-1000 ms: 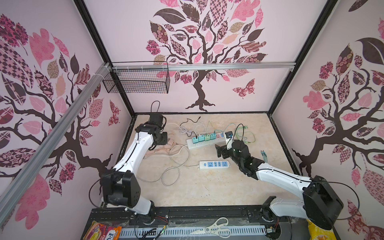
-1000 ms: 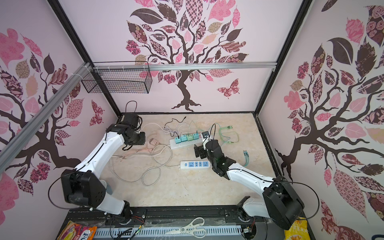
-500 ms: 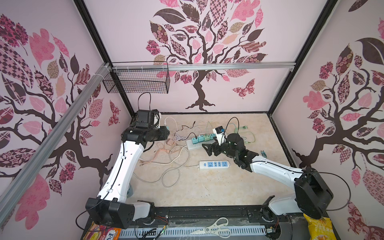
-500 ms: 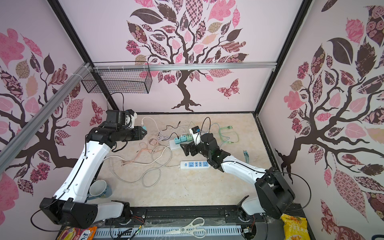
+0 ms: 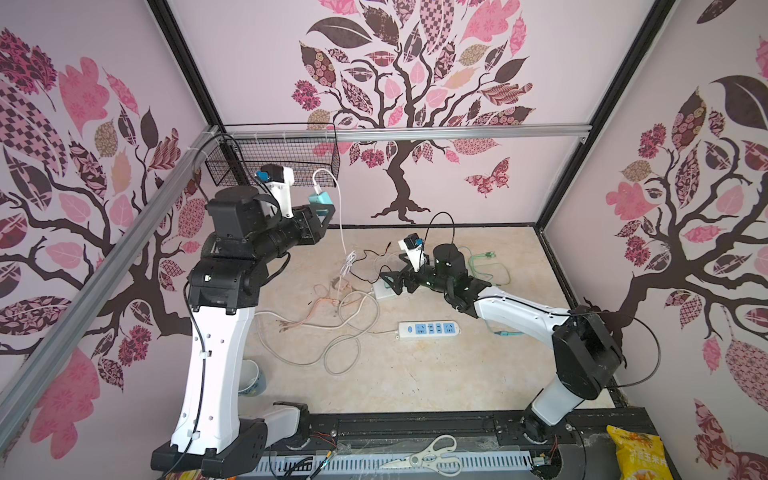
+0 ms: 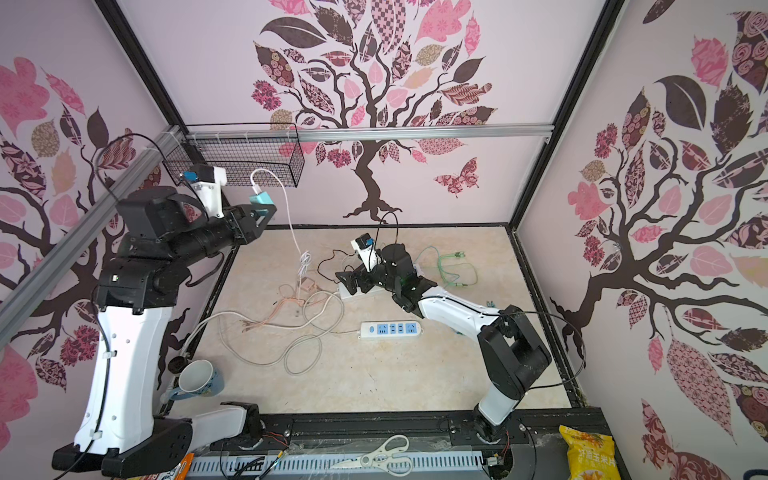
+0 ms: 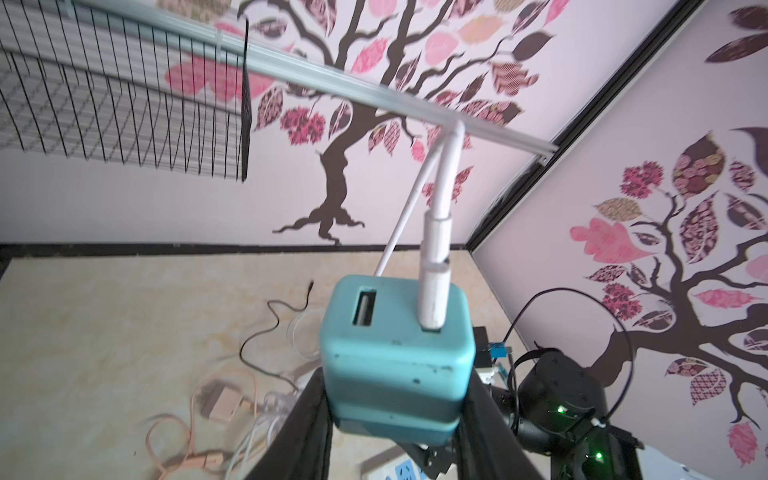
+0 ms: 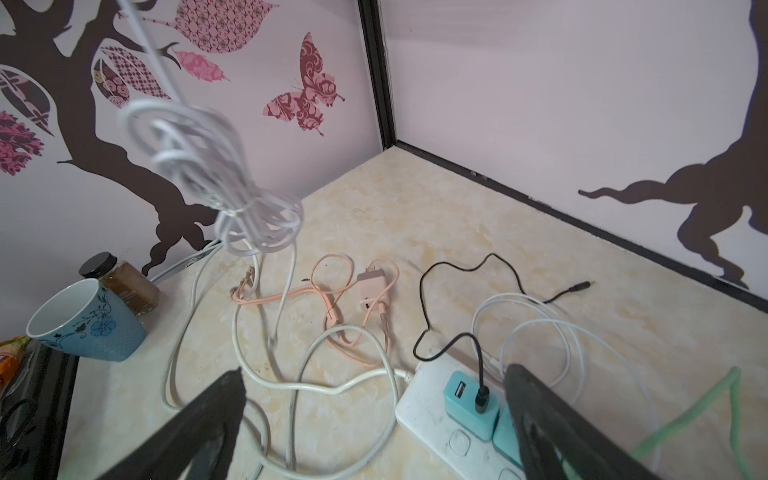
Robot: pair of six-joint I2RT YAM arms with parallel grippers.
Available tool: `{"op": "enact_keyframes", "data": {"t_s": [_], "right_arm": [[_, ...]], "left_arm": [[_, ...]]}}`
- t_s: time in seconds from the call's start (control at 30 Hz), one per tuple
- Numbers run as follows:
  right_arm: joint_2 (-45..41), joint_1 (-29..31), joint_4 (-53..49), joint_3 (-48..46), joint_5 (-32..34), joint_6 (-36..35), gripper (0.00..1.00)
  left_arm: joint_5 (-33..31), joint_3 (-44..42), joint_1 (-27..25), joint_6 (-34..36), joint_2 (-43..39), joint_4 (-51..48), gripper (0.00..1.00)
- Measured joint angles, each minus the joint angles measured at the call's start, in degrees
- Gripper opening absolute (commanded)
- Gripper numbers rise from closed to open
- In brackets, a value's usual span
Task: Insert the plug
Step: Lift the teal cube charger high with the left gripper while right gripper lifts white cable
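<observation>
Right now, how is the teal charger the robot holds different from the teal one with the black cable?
The held teal charger is up in the left gripper; the plugged teal charger sits in the white power strip. The held one carries a white cable, the plugged one a black cable. Both show one free USB port.

Beige marbled tabletop (image 5: 415, 382) carries 2 white strips: the blue-socket strip (image 5: 428, 329) lies alone mid-table, while the second strip (image 5: 384, 291) farther back holds teal chargers (image 8: 469, 399). White cable loops (image 8: 365, 377), a pink charger (image 8: 372, 291) and a green cable (image 8: 688, 417) sprawl around. A blue mug (image 8: 87, 328) seems perched at the edge.
</observation>
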Motion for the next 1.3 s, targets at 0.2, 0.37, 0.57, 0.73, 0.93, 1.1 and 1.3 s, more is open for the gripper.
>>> {"op": "enact_keyframes", "data": {"t_s": [0.2, 0.37, 0.57, 0.73, 0.93, 1.1, 1.3], "right_arm": [[2.82, 0.17, 4.07, 3.28, -7.37, -0.87, 1.0], [4.24, 3.26, 11.52, 1.51, -12.15, -2.99, 1.0], [10.14, 5.35, 18.71, 4.92, -10.36, 2.89, 0.99], [13.99, 5.18, 23.63, 8.94, -4.15, 8.72, 0.87], [16.17, 5.03, 27.32, 12.96, 1.86, 12.83, 0.42], [16.83, 4.94, 27.45, 14.6, 3.56, 13.03, 0.15], [15.02, 3.89, 27.28, 10.4, 3.63, 11.72, 0.07]], "left_arm": [[6.78, 1.64, 0.02, -2.99, 0.81, 3.28, 0.0], [9.94, 1.62, 0.04, -4.74, 2.49, 3.28, 0.0], [13.79, 1.6, 0.04, -6.58, 2.32, 3.78, 0.0], [15.5, 1.6, 0.04, -7.02, 2.08, 3.8, 0.0], [16.39, 1.51, 0.04, -6.97, 2.05, 3.76, 0.0], [16.79, 0.9, 0.04, -6.62, 2.01, 3.28, 0.0], [16.81, 0.35, -0.13, -4.37, 1.99, 0.09, 0.0]]}}
